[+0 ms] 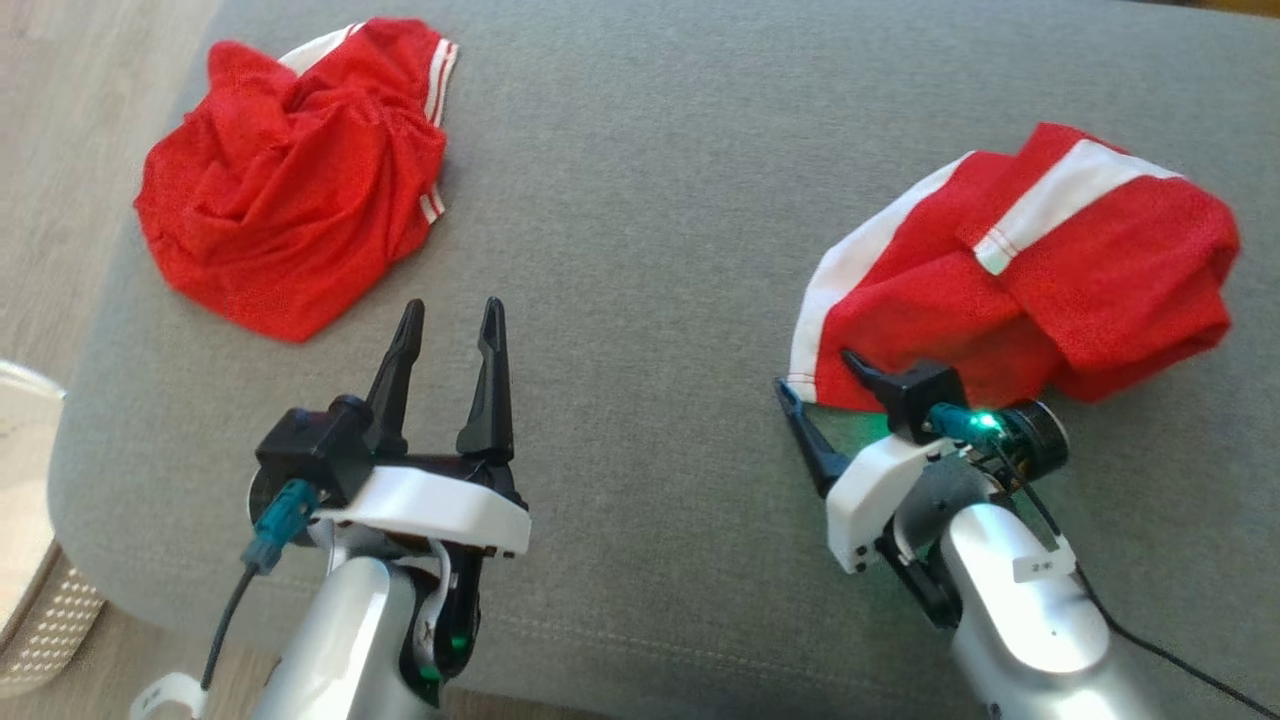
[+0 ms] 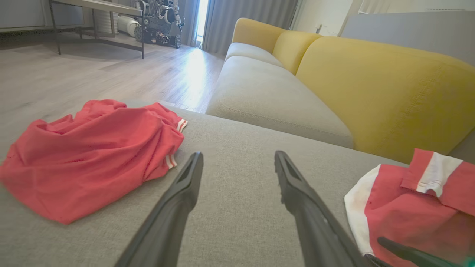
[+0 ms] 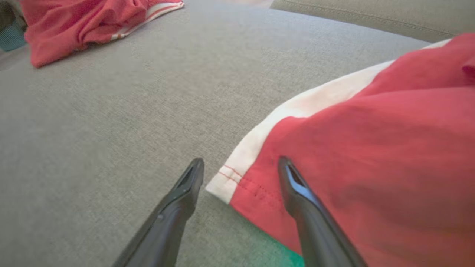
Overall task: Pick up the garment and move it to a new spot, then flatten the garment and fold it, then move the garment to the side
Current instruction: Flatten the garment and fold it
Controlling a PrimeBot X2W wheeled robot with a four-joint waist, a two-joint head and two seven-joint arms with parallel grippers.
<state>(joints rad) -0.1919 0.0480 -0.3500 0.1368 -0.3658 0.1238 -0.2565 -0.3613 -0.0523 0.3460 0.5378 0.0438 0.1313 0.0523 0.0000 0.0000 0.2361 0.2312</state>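
My right gripper has its fingers spread wide with nothing pinched between them. The white-banded hem corner of the folded red garment lies in the gap, with one finger over bare cushion at 9 o'clock of that corner and the other above red cloth at 3 o'clock. I cannot tell whether either tip touches the fabric. My left gripper is just as wide apart and empty, hovering over the grey sofa seat with its fingers pointing to 12 o'clock in the head view. From it, the crumpled red garment sits at 11 o'clock, near but clear of the tips, bunched up with white stripes along its edge. The folded red garment lies at about 2 o'clock, well apart from the crumpled one, with a white-striped flap doubled over its top. In the left wrist view a yellow backrest rises beyond the seat at 1 o'clock. A pale perforated basket stands at 8 o'clock of the seat, beside the wooden floor.
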